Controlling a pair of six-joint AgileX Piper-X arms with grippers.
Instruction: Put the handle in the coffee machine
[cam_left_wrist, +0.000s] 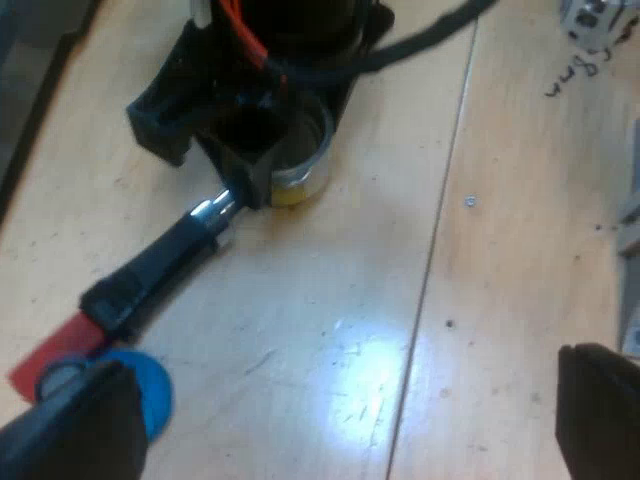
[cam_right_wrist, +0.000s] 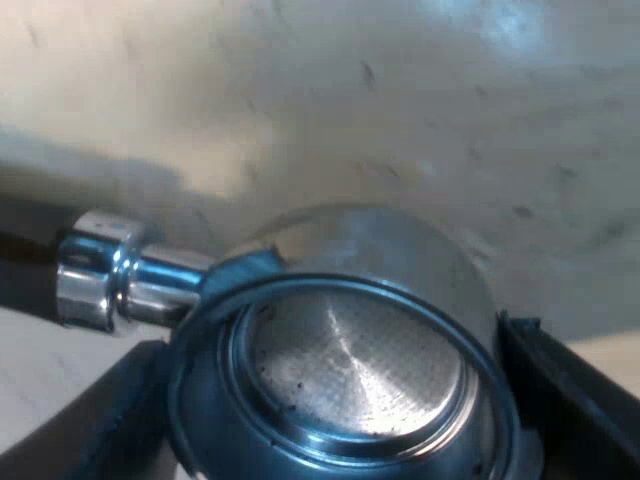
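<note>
The metal holder (cam_left_wrist: 160, 265) lies on a wooden table (cam_left_wrist: 500, 300), its dark handle ending in red (cam_left_wrist: 55, 350). My right gripper (cam_left_wrist: 270, 160) stands over the holder's round basket (cam_left_wrist: 305, 170). In the right wrist view the basket (cam_right_wrist: 350, 370) with its perforated filter sits tight between that gripper's (cam_right_wrist: 340, 410) black fingers (cam_right_wrist: 565, 390), with the chrome neck (cam_right_wrist: 110, 280) sticking out sideways. A blue tamper (cam_left_wrist: 150, 390) lies beside the red end. My left gripper (cam_left_wrist: 345, 410) hovers above the table near the tamper, open, with nothing between its fingers (cam_left_wrist: 70, 430).
A seam (cam_left_wrist: 440, 230) runs along the tabletop. A small screw (cam_left_wrist: 470, 201) lies on the wood beyond it, and dark scribbles (cam_left_wrist: 585, 70) mark the surface. Grey objects (cam_left_wrist: 630, 220) stand at the table's edge.
</note>
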